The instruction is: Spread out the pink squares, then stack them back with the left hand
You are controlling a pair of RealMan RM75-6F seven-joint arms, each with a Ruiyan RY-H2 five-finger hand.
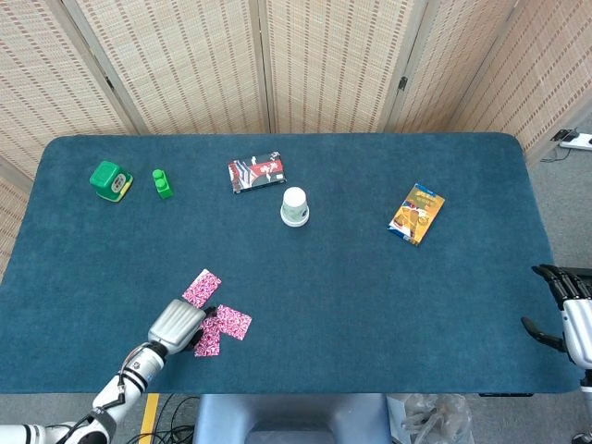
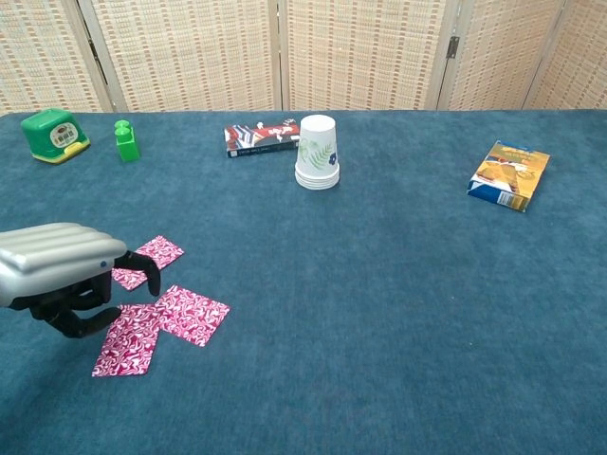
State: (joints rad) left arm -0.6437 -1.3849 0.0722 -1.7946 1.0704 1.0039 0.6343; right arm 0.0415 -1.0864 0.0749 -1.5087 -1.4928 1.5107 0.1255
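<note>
Three pink patterned squares lie spread on the blue table near its front left. In the chest view one square [image 2: 147, 261] lies furthest back, another [image 2: 193, 314] to the right and a third [image 2: 128, 338] nearest the front; the last two touch at a corner. The head view shows the same squares [image 1: 201, 288], [image 1: 233, 321], [image 1: 208, 339]. My left hand [image 2: 62, 275] [image 1: 178, 324] hovers just left of them, fingers curved down and thumb apart, holding nothing. My right hand [image 1: 566, 314] hovers at the table's right edge with its fingers spread.
A stack of paper cups [image 2: 317, 152] stands mid-table, with a dark packet [image 2: 261, 136] behind it. At the back left are a green box [image 2: 55, 134] and a small green bottle [image 2: 126, 140]. An orange snack box [image 2: 510, 173] lies at the right.
</note>
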